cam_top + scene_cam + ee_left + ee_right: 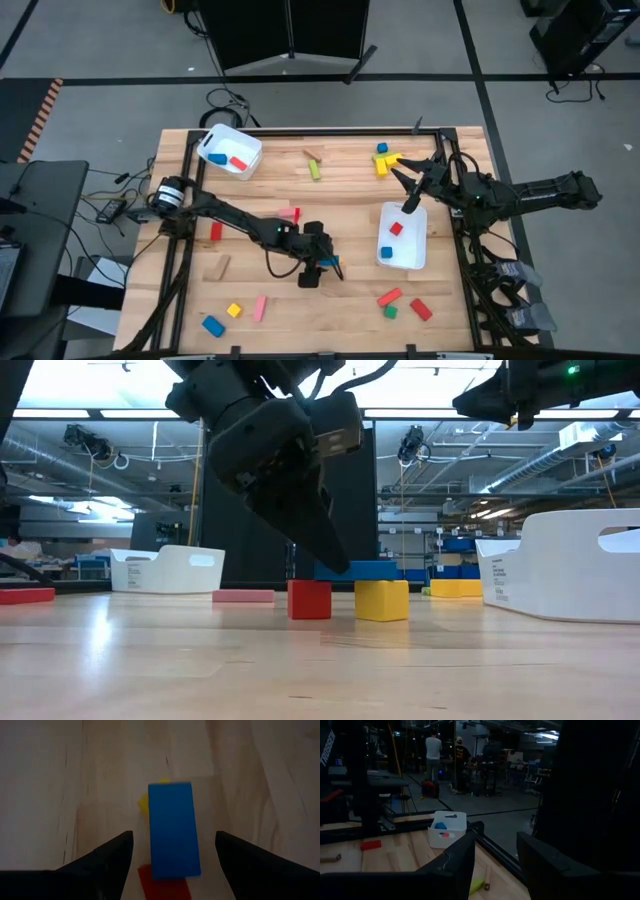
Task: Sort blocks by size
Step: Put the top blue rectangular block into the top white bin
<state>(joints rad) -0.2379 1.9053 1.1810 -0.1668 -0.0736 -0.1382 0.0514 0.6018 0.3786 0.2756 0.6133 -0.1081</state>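
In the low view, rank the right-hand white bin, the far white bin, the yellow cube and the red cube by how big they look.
1. Right-hand white bin, though it sits nearer the camera.
2. Far white bin.
3. Yellow cube.
4. Red cube.

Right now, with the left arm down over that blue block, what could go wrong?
1. The blue bar lies across a red cube and a yellow cube; a nudge from the open left gripper could tip it off.
2. Closing may knock those cubes aside.
3. The right gripper hangs open above the white bin, too far off for the arms to clash.
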